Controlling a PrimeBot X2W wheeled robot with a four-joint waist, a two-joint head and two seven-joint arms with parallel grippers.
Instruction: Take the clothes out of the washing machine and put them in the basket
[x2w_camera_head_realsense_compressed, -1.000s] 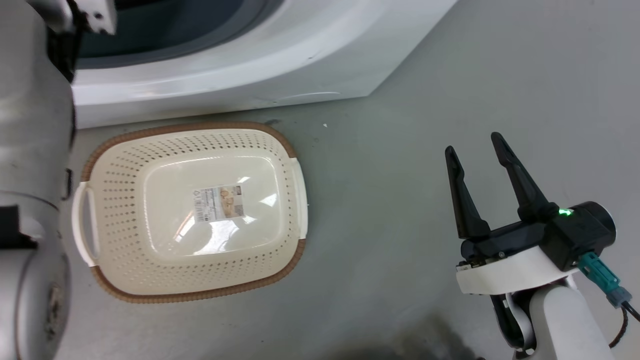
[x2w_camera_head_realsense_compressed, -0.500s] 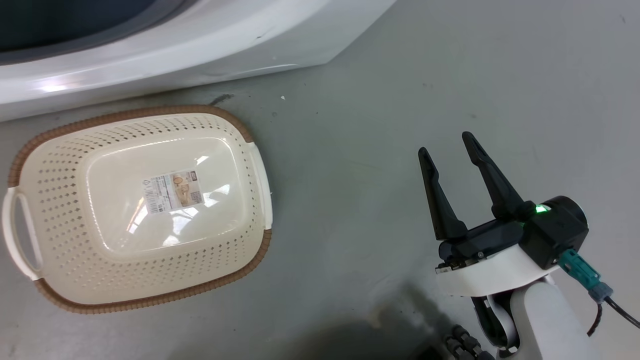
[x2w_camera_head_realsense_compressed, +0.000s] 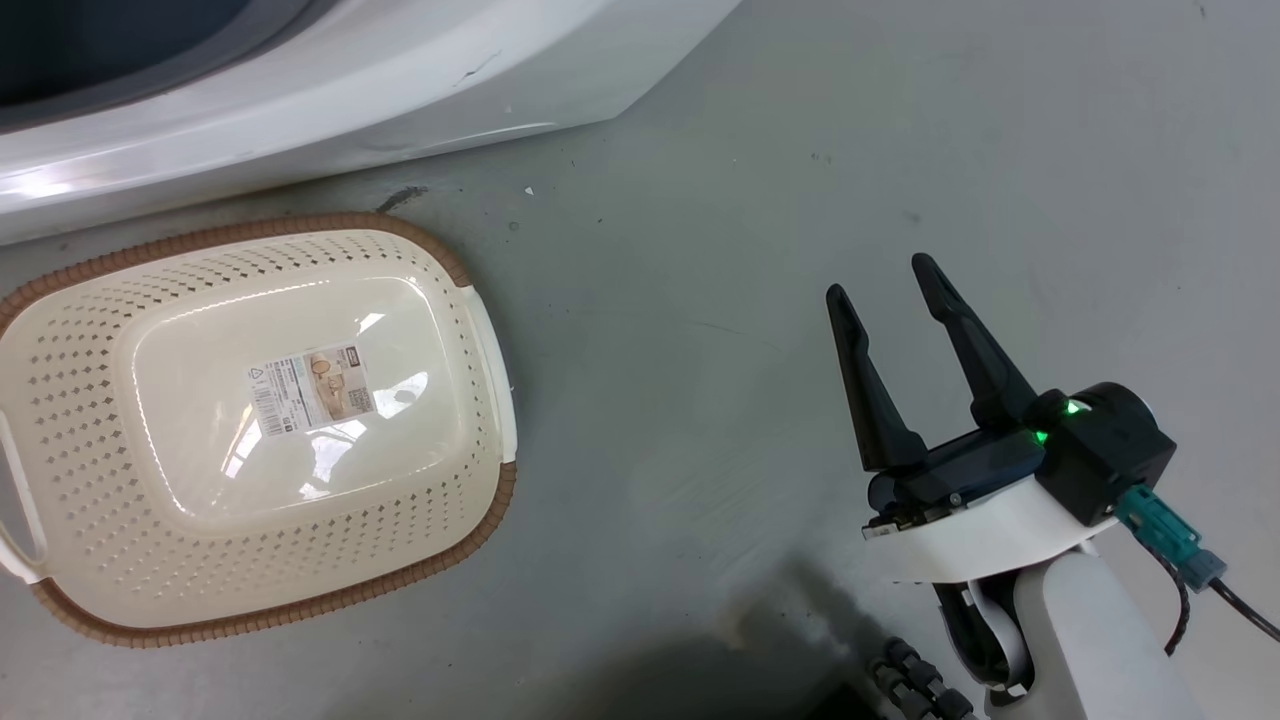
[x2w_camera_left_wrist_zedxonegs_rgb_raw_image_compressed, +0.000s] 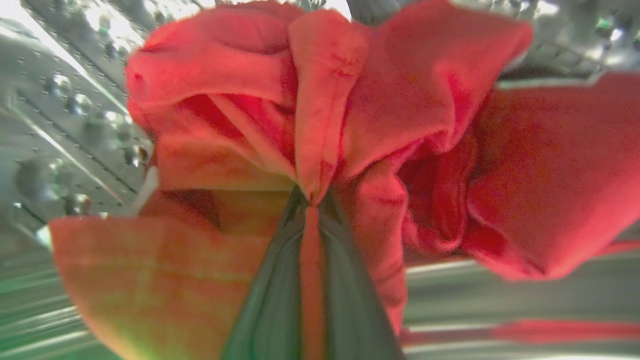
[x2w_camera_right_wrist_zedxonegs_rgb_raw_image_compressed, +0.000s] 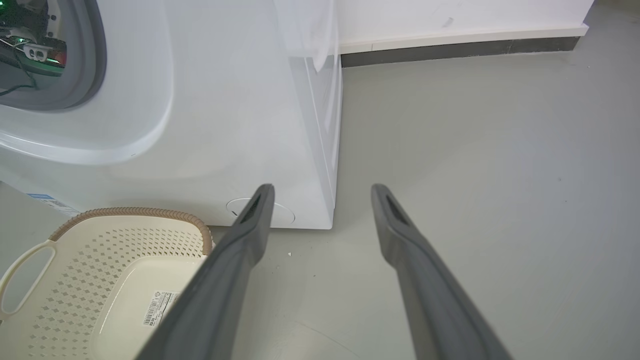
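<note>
The left gripper (x2w_camera_left_wrist_zedxonegs_rgb_raw_image_compressed: 307, 200) is inside the drum (x2w_camera_left_wrist_zedxonegs_rgb_raw_image_compressed: 75, 125) of the washing machine (x2w_camera_head_realsense_compressed: 350, 80). Its two dark fingers are pressed nearly together on a fold of the red clothes (x2w_camera_left_wrist_zedxonegs_rgb_raw_image_compressed: 390, 125), and a thin strip of red fabric shows between them. The cloth bunches into thick folds around and above the fingertips. More of it spreads to the lower left and to the right, against the dimpled steel of the drum. This view is blurred, so no stripes or lettering can be made out on the fabric.

The basket (x2w_camera_head_realsense_compressed: 250, 260) stands on the grey floor (x2w_camera_head_realsense_compressed: 700, 300) just in front of the machine's white base. Its brown rim (x2w_camera_head_realsense_compressed: 480, 530) is near the machine, but whether they touch cannot be told. The paper label (x2w_camera_head_realsense_compressed: 310, 385) on the basket's glossy bottom is in plain sight, and a white handle (x2w_camera_head_realsense_compressed: 495, 370) sits on the side facing the right arm.

The right gripper (x2w_camera_head_realsense_compressed: 878, 274) hangs over bare floor, well apart from the basket. Its fingers are spread wide with nothing between them, and a green light glows on its black body. In the right wrist view, the fingers point toward the machine's front corner. The grey rubber ring of the porthole (x2w_camera_right_wrist_zedxonegs_rgb_raw_image_compressed: 97, 65) is at the upper left of that view.
</note>
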